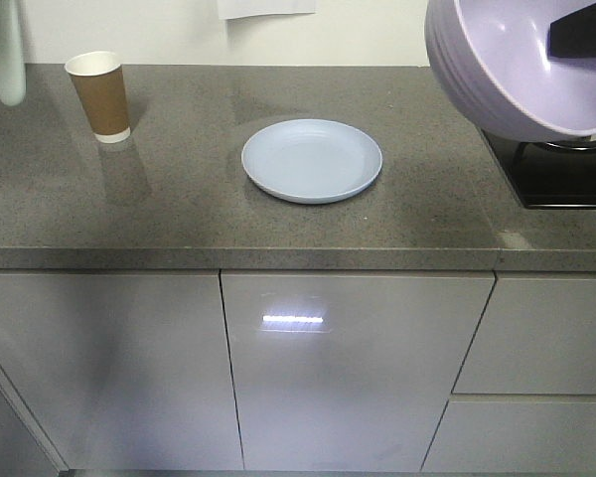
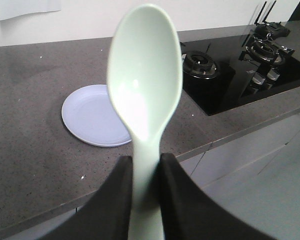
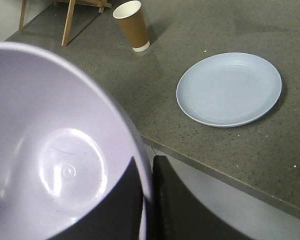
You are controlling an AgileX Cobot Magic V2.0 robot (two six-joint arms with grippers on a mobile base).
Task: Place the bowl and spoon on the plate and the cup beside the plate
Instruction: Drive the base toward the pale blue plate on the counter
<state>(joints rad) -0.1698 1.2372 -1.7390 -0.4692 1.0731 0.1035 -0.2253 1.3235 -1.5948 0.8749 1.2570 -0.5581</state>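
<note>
The pale blue plate (image 1: 312, 159) lies bare on the grey counter, also in both wrist views (image 2: 95, 116) (image 3: 229, 88). The brown paper cup (image 1: 98, 95) stands upright at the back left, apart from the plate (image 3: 132, 25). My left gripper (image 2: 146, 167) is shut on the handle of the mint-green spoon (image 2: 145, 75), scoop pointing forward and slightly down, held above the counter's front edge. My right gripper (image 3: 149, 175) is shut on the rim of the lavender bowl (image 3: 55, 150), one finger inside, one outside. The bowl (image 1: 507, 60) hangs tilted at the upper right, above the counter.
A black gas hob (image 2: 240, 65) with burners is set in the counter's right part (image 1: 561, 169). Grey cabinet fronts (image 1: 348, 368) run below the counter edge. White paper (image 1: 266, 8) hangs on the back wall. A wooden stand (image 3: 70, 15) shows beyond the cup.
</note>
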